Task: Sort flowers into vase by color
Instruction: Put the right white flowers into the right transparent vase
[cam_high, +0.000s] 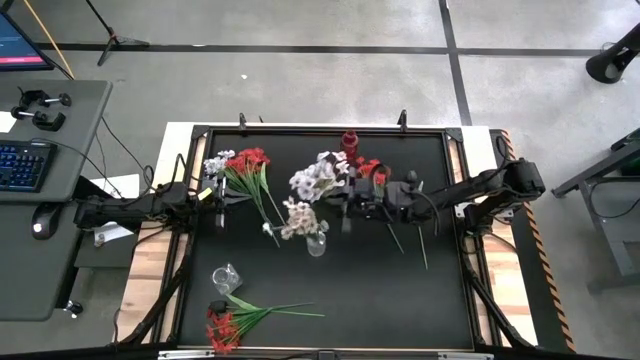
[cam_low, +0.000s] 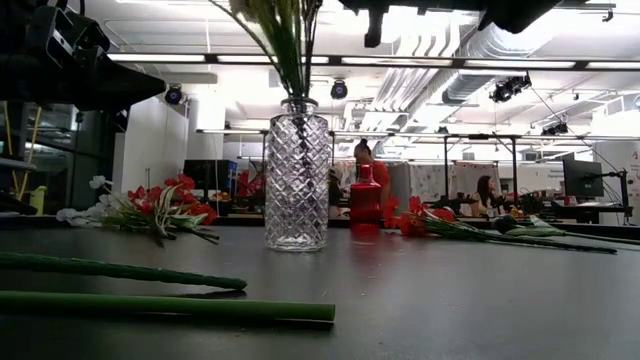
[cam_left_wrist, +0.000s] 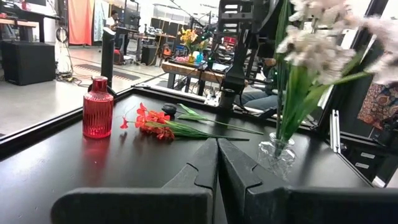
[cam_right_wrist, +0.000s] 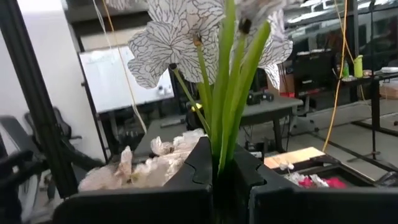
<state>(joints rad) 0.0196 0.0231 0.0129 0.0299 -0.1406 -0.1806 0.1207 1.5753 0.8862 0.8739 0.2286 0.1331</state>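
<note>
The black counter (cam_high: 400, 290) fills the middle of the room, with both dark arms reaching in over it from either side. The right arm comes in from the right edge, and its gripper (cam_high: 347, 212) sits near the centre, pinching the green stems of a white-flowered bunch (cam_high: 318, 176); from its wrist the stems (cam_right_wrist: 225, 93) rise straight out between the pressed fingers, with veined white petals above. The left arm lies low along the left side, its gripper (cam_high: 220, 213) pressed together on nothing, just beside a bunch of red and white flowers (cam_high: 243, 167) lying at the far left of the counter. A second red bunch (cam_high: 225, 325) lies at the near left edge, its stems pointing right. More red blooms (cam_high: 372, 170) lie at the far middle, next to a small red vase (cam_high: 349, 141) standing upright. A clear, diamond-cut glass vase (cam_high: 316, 243) stands near the centre, already holding pale flowers (cam_high: 298, 217) on green stems. A smaller clear glass (cam_high: 226, 278) stands near the left, between that vase and the near red bunch. Beyond the counter, people sit at desks in the room.
</note>
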